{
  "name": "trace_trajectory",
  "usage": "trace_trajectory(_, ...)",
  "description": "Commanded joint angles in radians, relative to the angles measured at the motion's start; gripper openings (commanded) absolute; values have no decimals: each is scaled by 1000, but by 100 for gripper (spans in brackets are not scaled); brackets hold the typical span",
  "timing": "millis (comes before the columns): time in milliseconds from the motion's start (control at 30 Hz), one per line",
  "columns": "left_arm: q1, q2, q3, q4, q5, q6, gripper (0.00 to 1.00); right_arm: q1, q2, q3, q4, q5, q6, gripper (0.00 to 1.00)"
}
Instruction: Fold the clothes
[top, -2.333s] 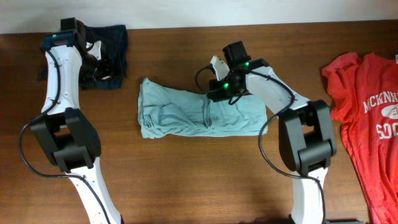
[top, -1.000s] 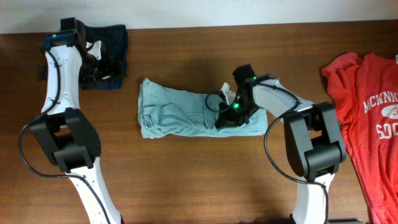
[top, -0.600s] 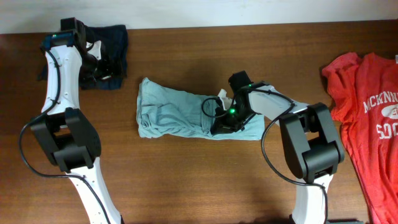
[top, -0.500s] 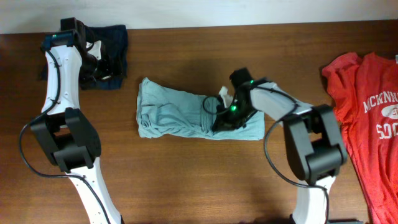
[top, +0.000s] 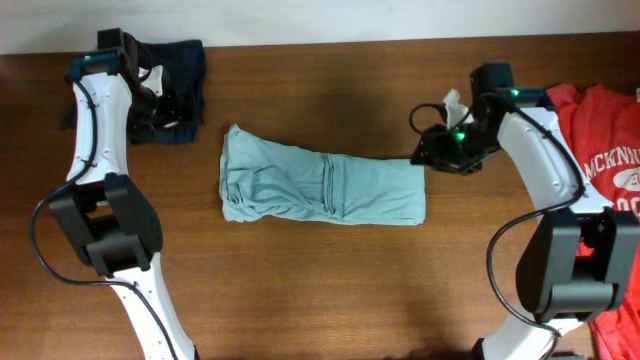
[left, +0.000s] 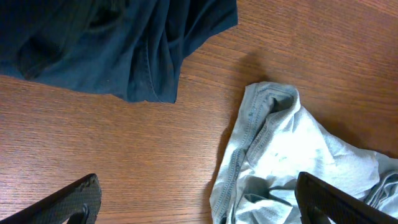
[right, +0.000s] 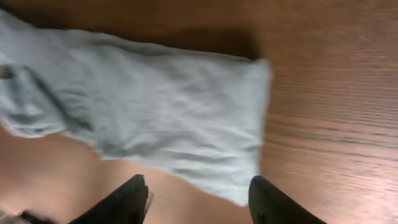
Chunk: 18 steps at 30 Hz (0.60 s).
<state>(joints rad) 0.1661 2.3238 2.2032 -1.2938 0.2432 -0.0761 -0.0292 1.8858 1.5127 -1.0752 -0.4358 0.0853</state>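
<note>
The pale grey-teal T-shirt (top: 320, 190) lies in the middle of the bench (top: 320, 290), folded into a long band. Its left end is bunched and wrinkled and its right end is squared off.

The right pincer (top: 428, 150) hangs just beyond the far right corner of that shirt. In the right wrist view its two fingers (right: 134, 193) are spread wide with nothing between them, and the shirt's right end (right: 155, 118) lies flat on the wood ahead of them.

Well to the right of the grey-teal shirt, at the bench edge, lies a red T-shirt (top: 600, 150) with white lettering, partly under the right arm.

The left pincer (top: 165, 100) sits away from the shirt's left end, towards the far left corner of the bench and over a dark blue garment (top: 180, 70). From the left wrist view its fingers (left: 81, 196) stand far apart and hold nothing. The dark cloth (left: 112, 43) lies beyond them, and the grey-teal shirt's rumpled collar end (left: 280, 168) is to one side, apart from both.
</note>
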Motion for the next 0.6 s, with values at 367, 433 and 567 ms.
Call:
trace_trajectory(367, 2, 4, 14, 0, -3, 1, 99, -11, 34, -317, 395, 23, -71, 67)
trace_trajectory(433, 2, 4, 14, 0, -3, 1, 99, -11, 34, -336, 422, -7, -71, 67)
trace_trajectory(567, 2, 5, 14, 0, -3, 1, 99, -10, 34, -352, 448, -28, -71, 63)
